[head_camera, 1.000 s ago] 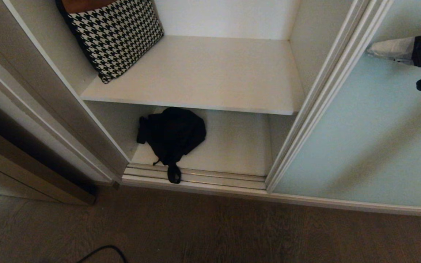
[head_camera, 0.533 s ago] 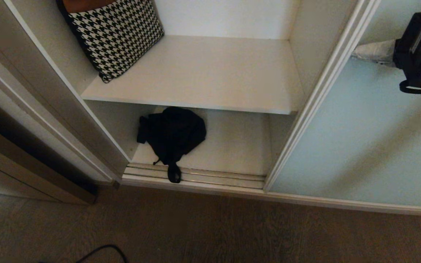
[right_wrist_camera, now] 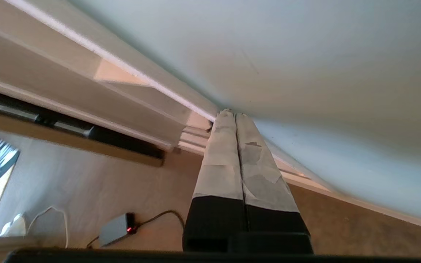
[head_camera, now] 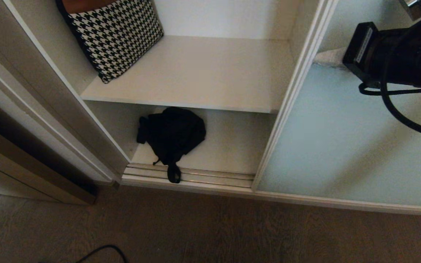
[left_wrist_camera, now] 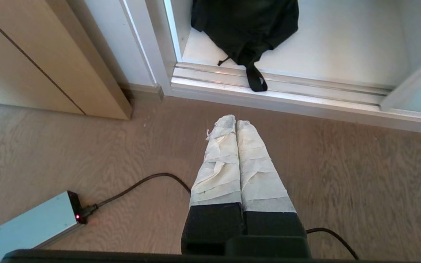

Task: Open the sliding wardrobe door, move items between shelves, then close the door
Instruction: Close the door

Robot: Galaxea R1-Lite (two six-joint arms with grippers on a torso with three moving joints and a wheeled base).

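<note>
Now my right claw [right_wrist_camera: 231, 112], pinched shut and empty, presses the door [head_camera: 342, 146] glass by its frame. Bag [head_camera: 172, 135] sits at the bottom shelf's [head_camera: 232, 146] front edge; its strap [head_camera: 174, 175] across the track [head_camera: 210, 177] could jam the door.

The right arm [head_camera: 397, 58] is a chunky black housing with a flat rectangular end face bearing a pale label strip — a thick black cable loops out beneath it. The right gripper [right_wrist_camera: 231, 114] has two long tapering fingers wrapped in creased off-white tape, black at the base. The left gripper [left_wrist_camera: 236, 122] looks the same — wrinkled pale tape over black finger bodies, with a black mount below.
</note>
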